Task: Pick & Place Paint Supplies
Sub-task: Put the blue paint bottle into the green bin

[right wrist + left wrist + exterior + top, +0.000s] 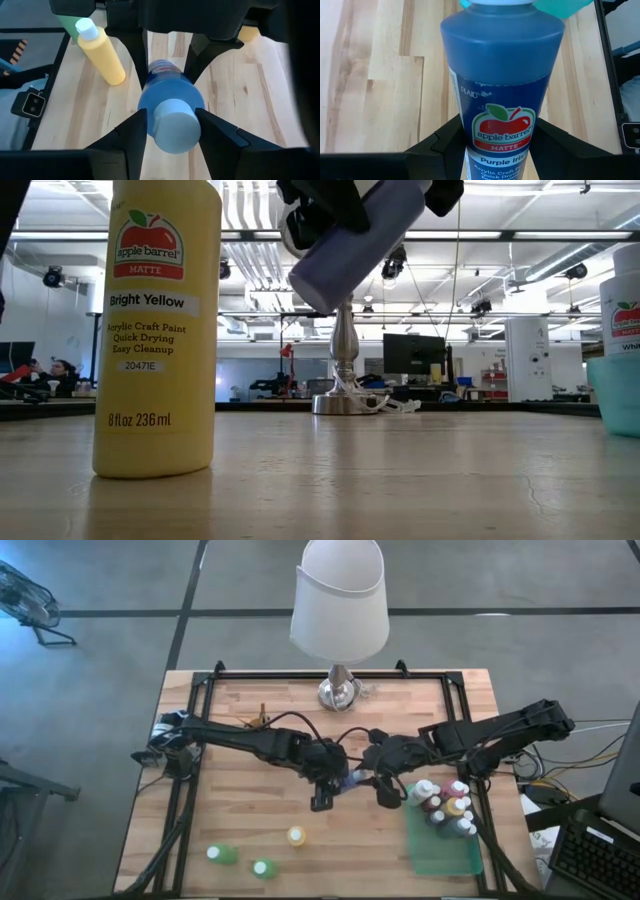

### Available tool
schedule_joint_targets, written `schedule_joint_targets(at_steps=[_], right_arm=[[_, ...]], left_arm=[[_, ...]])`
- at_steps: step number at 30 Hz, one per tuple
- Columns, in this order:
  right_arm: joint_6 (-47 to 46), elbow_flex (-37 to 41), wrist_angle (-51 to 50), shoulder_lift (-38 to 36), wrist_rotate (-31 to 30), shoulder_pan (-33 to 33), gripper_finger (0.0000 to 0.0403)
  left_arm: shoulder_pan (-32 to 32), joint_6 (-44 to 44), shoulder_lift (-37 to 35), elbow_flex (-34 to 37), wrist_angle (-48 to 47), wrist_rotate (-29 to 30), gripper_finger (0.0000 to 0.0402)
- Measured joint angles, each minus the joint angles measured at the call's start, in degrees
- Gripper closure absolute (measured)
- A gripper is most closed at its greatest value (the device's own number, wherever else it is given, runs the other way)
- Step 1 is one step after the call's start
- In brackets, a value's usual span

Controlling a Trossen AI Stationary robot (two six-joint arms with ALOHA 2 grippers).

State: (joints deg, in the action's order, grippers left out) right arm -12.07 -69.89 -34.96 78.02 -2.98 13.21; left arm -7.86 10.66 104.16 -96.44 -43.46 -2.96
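While the left gripper [322, 802] pinches the purple bottle [357, 780] mid-table above the wood, the right gripper [385, 798] clamps its capped end: a handover, needing left's release before the green tray [440, 858].

Yellow bottle [155, 330] stands near; purple bottle [358, 242] hangs tilted before lamp base [345, 360].

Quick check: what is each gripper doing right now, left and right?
Left gripper: shut on the purple paint bottle, held above the table.
Right gripper: jaws around the same bottle's cap end; whether it grips cannot be told.
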Motion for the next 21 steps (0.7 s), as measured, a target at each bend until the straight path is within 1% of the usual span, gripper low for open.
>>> schedule_joint_targets(at_steps=[5,9,12,17,21], right_arm=[[0.5,0.0,0.2,0.2,0.0,0.0,0.0224],[0.5,0.0,0.4,0.2,0.0,-0.3,0.0224],[0.5,0.0,0.4,0.2,-0.1,-0.3,0.0242],[1.0,0.0,0.5,0.2,-0.1,-0.5,0.0288],[1.5,0.0,0.4,0.2,-0.1,-0.6,0.0289]], left_arm=[[0.0,0.0,0.0,0.0,0.1,0.0,0.0213],[0.0,0.0,0.0,0.0,0.3,0.0,0.0213],[0.0,0.0,0.0,0.0,0.3,0.0,0.0213],[0.0,0.0,0.0,0.0,0.2,0.0,0.0213],[0.0,0.0,0.0,0.0,0.0,0.1,0.0213]])
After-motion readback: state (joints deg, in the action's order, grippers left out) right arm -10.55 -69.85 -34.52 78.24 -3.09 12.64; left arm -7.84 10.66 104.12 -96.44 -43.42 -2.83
